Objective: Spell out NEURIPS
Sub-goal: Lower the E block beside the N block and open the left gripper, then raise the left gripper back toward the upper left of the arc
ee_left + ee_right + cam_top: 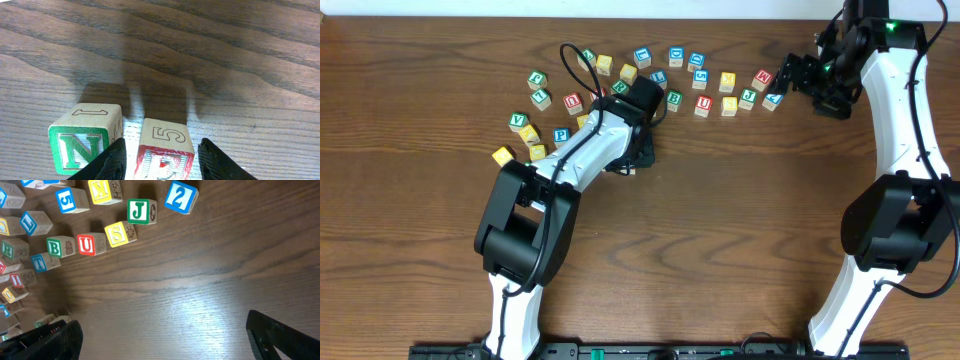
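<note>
Lit brightly and evenly from above, sharp overhead. Shadowed in dark, soft-edged bands across the table (250, 50) at the left wrist. Washed by pale glare mid-frame at the right wrist, soft at the bottom corners.

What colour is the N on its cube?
Green; N cube shows best in left wrist view.

A dark wood-grain tabletop (210, 275) carries loose lettered cubes. In the right wrist view a blue 2 cube (179, 196) sits turned at an angle, apart from a green J cube (139, 211). A yellow S cube (118, 234) lies just beside the J, down to its left. Farther left are a green B cube (56, 247), a blue T cube (40, 262), a blue L cube (32, 223) and a blue 5 cube (67, 201).
</note>
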Available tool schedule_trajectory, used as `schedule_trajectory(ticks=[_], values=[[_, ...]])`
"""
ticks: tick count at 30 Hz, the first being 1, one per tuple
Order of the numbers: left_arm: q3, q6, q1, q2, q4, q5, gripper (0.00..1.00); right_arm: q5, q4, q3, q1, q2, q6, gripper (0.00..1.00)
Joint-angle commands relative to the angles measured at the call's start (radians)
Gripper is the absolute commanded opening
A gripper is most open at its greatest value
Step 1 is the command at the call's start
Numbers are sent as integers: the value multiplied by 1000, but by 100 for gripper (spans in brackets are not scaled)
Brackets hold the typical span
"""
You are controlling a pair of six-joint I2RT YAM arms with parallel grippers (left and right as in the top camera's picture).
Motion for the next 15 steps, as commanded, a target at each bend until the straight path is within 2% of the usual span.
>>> schedule_trajectory(ticks=[1,8,15], values=[[26,-9,3,-2,-10,-12,46,-5,-1,18,10,-39,-10,99],[70,-9,3,-21,-47,-11,46,-5,-1,18,10,-39,-10,99],[71,-8,3,-115,-49,-12,46,-5,-2,18,10,-39,-10,99]])
